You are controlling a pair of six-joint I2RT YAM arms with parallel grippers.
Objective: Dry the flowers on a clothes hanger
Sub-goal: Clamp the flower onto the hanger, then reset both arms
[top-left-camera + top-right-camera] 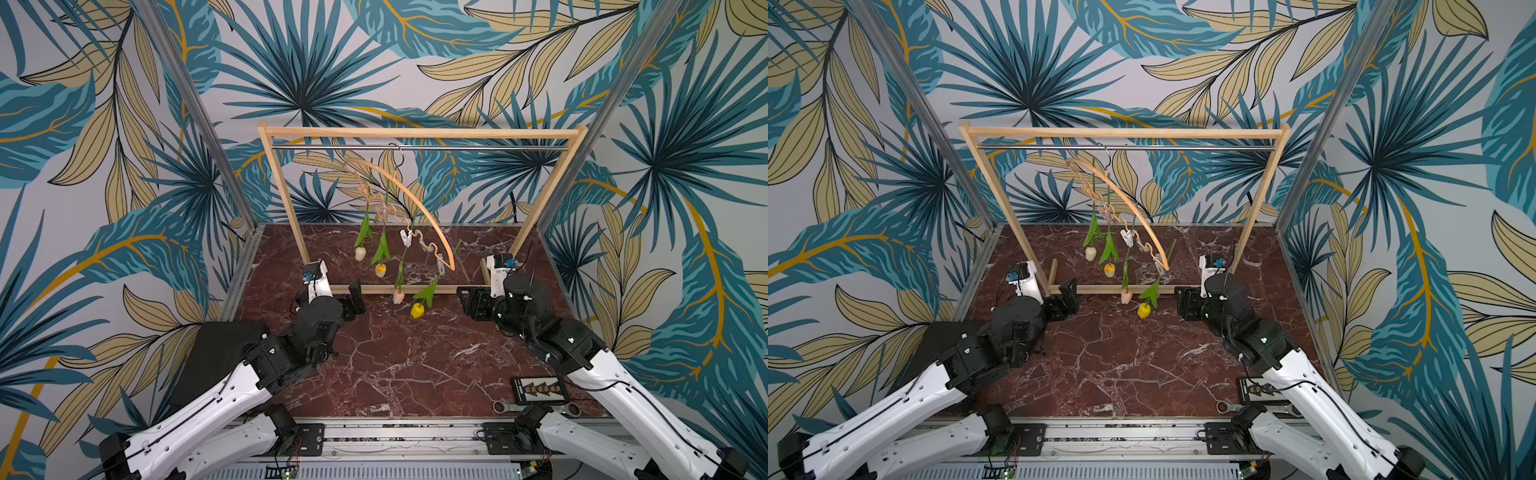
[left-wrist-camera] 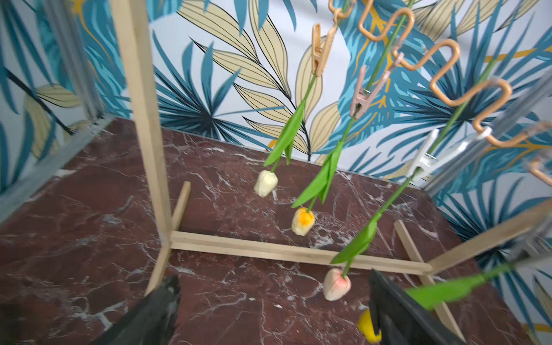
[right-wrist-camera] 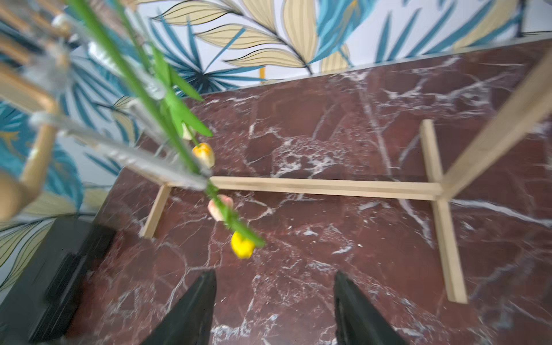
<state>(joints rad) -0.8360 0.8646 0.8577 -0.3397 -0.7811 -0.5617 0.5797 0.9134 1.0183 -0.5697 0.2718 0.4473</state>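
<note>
A: Top views first. The clothes hanger (image 1: 420, 200) hangs by its hook from the rack (image 1: 415, 134) rail, turned at a slant to us. Flowers?
B: The flowers (image 1: 380, 270) hang heads down from its clips, clear of the marble table (image 1: 395, 365). Yellow head lowest, at five o'clock of the pink one.
A: Grippers?
B: Left gripper (image 1: 356, 301) at nine o'clock of the yellow head, right gripper (image 1: 1184, 303) at three o'clock; both apart from the stems.
A: Left wrist view?
B: Jaws spread wide, the pink head in view between them. The yellow head peeks from behind one finger (image 2: 394, 322); touching or not, cannot tell.
A: Right wrist view?
B: Jaws parted, gripping nothing. Yellow head hangs ahead of the fingers (image 3: 191, 310), apart. Picture blurred.
</note>
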